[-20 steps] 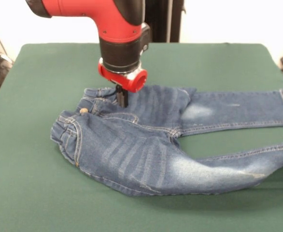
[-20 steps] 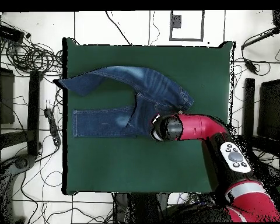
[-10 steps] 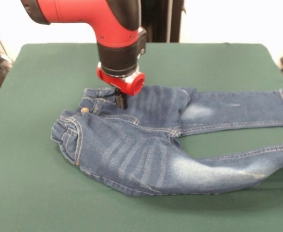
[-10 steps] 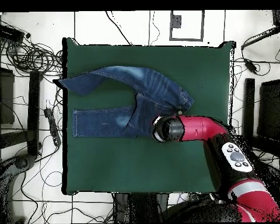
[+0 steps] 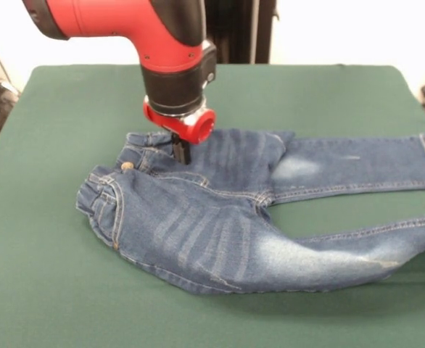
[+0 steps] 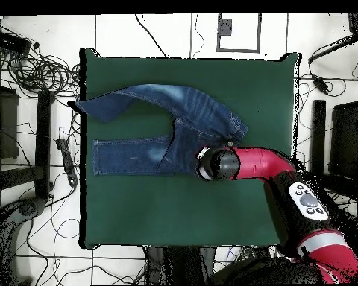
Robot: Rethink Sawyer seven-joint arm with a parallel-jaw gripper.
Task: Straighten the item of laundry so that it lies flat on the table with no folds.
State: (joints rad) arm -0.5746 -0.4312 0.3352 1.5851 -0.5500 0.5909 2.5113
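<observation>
Hand point(image 5: 181, 151) sits right on the jeans' point(image 5: 220, 225) waistband end, legs trailing sideways along the counter point(image 5: 46, 290); can't tell if it's clamped.

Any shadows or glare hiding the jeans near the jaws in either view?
Front view: soft, even light, no glare; a faint shadow lies on the table under the near leg of the jeans, and the gripper tip reads only as a dark shape at the waistband. Overhead view: the arm's wrist covers the gripper and part of the waistband.

Jeans point(image 6: 167, 119) on green table point(image 6: 189, 208), legs splayed
</observation>
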